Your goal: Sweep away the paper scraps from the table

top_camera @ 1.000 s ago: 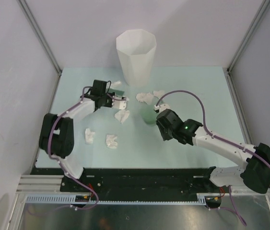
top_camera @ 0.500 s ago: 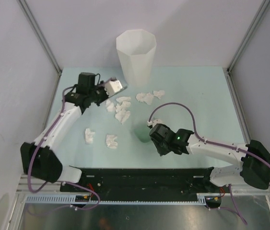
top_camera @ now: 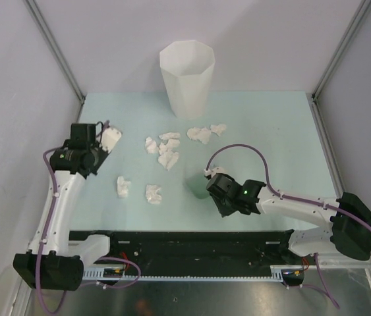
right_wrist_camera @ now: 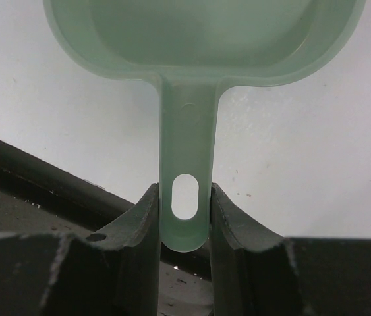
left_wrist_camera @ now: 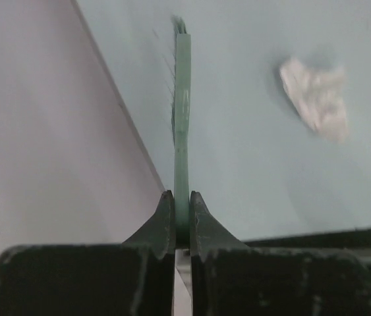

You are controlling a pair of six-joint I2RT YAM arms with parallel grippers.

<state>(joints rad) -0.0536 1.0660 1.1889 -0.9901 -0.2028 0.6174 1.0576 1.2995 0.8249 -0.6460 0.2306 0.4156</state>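
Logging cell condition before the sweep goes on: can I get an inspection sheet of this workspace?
Surface: table, pale green, matte.
Job's things: paper scraps, several white wads scattered mid-table; the visible part of the dustpan holds none; white bin upright at the far edge.
Clutter: nothing seen.
End effectors: left end effector shut on a green brush; right end effector shut on the dustpan handle.
Cables: purple cable loops above the right arm.
Surroundings: pale walls.

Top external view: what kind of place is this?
Probably a robot test cell, not a home. Plain panel walls on metal posts box in a table; two arms are bolted at its edge; paper scraps and a white bin look staged.
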